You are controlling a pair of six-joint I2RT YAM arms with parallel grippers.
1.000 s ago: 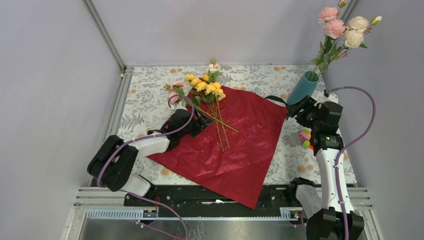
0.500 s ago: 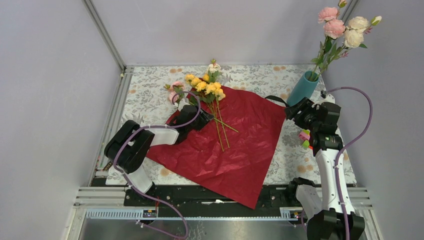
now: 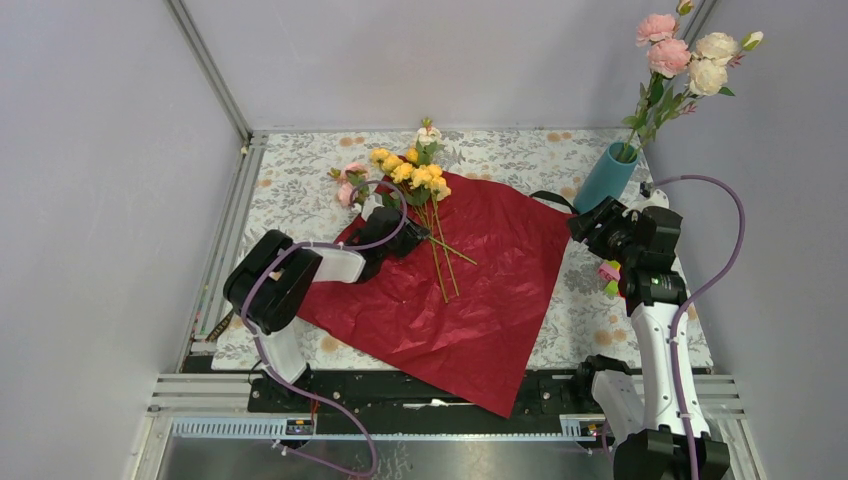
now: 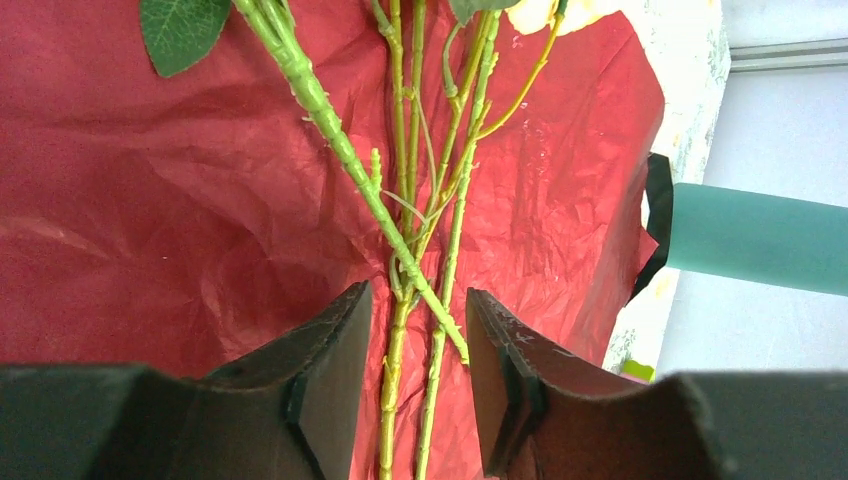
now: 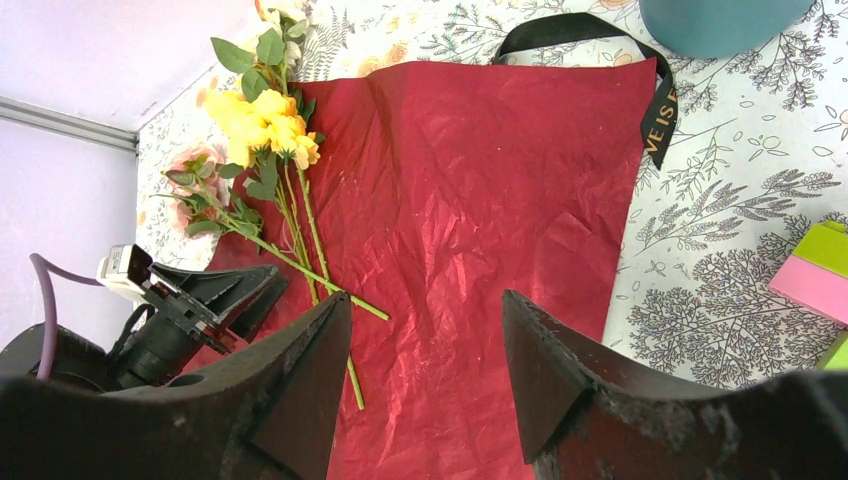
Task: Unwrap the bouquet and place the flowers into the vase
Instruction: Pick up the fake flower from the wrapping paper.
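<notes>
With the left pincer (image 4: 415, 330) open astride the flower stems (image 4: 340, 150) and the right pincer (image 5: 425, 310) open and empty, a splayed stem may be missed at closure.

The paper (image 3: 470, 290) is maroon, the vase (image 3: 606, 175) teal.

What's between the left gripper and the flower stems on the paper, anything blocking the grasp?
Nothing visible. The left gripper has its jaws open astride the thin green stems, which lie on the red paper. A thicker stem lies diagonally over the thin ones there, so a close would likely catch them all together.
</notes>
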